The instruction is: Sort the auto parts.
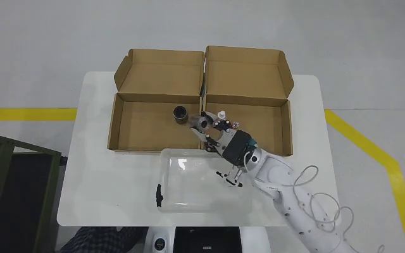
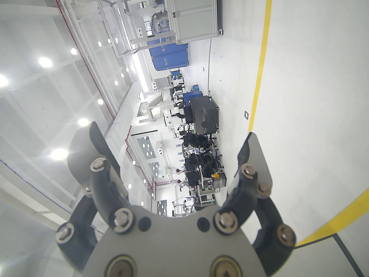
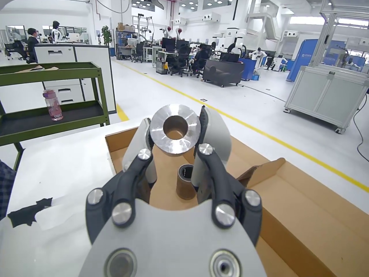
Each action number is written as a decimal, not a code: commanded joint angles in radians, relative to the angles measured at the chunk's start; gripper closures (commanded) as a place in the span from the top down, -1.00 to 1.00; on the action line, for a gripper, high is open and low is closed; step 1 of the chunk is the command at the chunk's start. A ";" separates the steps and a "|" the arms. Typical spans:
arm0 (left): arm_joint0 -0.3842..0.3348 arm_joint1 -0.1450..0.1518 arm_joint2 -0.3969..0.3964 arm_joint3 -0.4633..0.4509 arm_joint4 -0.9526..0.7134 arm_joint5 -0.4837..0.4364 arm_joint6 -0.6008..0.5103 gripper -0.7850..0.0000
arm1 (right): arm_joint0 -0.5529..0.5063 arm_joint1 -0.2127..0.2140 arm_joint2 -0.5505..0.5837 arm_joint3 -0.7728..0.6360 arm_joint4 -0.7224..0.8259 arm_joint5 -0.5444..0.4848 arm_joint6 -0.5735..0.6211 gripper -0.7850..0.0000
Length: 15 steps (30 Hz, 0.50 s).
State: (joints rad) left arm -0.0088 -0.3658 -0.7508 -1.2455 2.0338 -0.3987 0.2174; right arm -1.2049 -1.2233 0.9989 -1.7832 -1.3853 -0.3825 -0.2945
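While the right tool (image 3: 175, 134) grips a silver metal ring (image 3: 170, 145) above the nine-o'clock cardboard box (image 1: 136, 129), three o'clock from the dark sleeve (image 1: 180, 114), placing seems underway; next, lower and release. Meanwhile the left tool (image 2: 173, 134) gapes empty.

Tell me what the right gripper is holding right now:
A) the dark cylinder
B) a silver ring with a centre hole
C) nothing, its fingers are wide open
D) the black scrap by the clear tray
B: in the right wrist view, the right gripper is clamped on the silver ring, while the dark cylinder stands apart from it in the cardboard box.
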 commanded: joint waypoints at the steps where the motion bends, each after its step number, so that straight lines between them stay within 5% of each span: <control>1: 0.000 0.000 0.000 0.000 0.000 0.000 0.000 1.00 | 0.005 -0.001 0.000 0.005 -0.001 -0.005 0.009 -1.00; 15: 0.000 0.000 0.000 0.000 0.000 0.000 0.000 1.00 | 0.187 -0.029 -0.125 0.146 -0.057 -0.198 0.296 -1.00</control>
State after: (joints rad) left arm -0.0088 -0.3658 -0.7508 -1.2455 2.0338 -0.3987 0.2174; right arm -1.0346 -1.2496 0.8823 -1.6503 -1.4391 -0.5697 -0.0127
